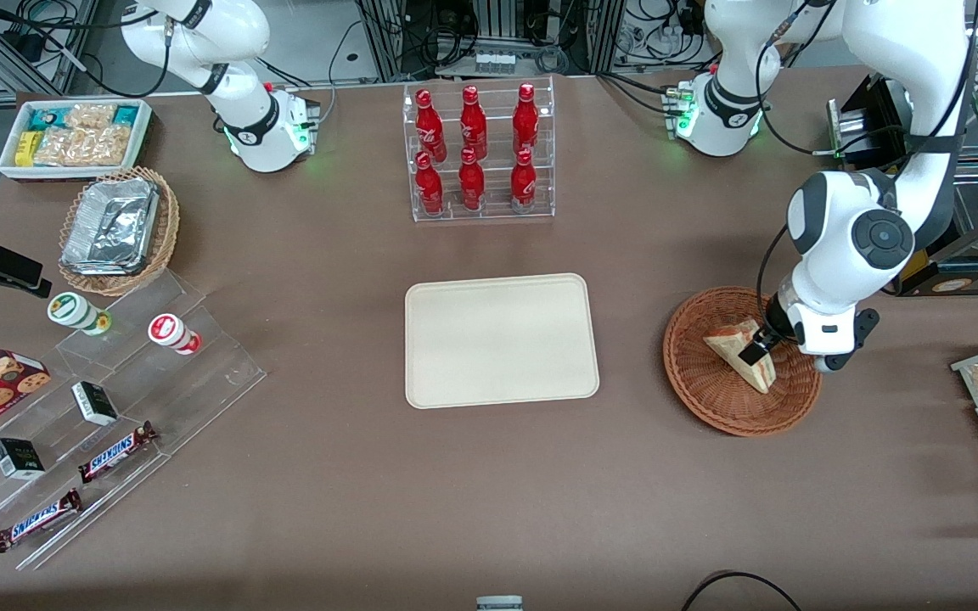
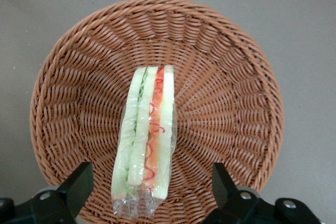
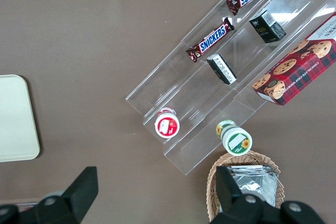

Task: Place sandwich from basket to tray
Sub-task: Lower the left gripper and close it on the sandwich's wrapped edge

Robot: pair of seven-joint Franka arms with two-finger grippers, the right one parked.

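Nearest the front camera among the task's things, the flat cream-beige rectangular tray (image 1: 502,339) lies bare, well apart from the round reddish-brown wicker basket (image 1: 701,373) toward the working arm's end. Inside it stands the wrapped triangular sandwich (image 2: 146,140). Well above it, the left gripper (image 2: 149,187) is spread wide, seemingly not touching.

L arm bent low; gripper (image 2: 149,182) pointing down; fingers (image 2: 79,182) spread wide.

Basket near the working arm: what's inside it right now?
The basket holds one wrapped sandwich, standing on edge. The gripper is open, fingers still well above it. Whatever lies under the sandwich is hidden.
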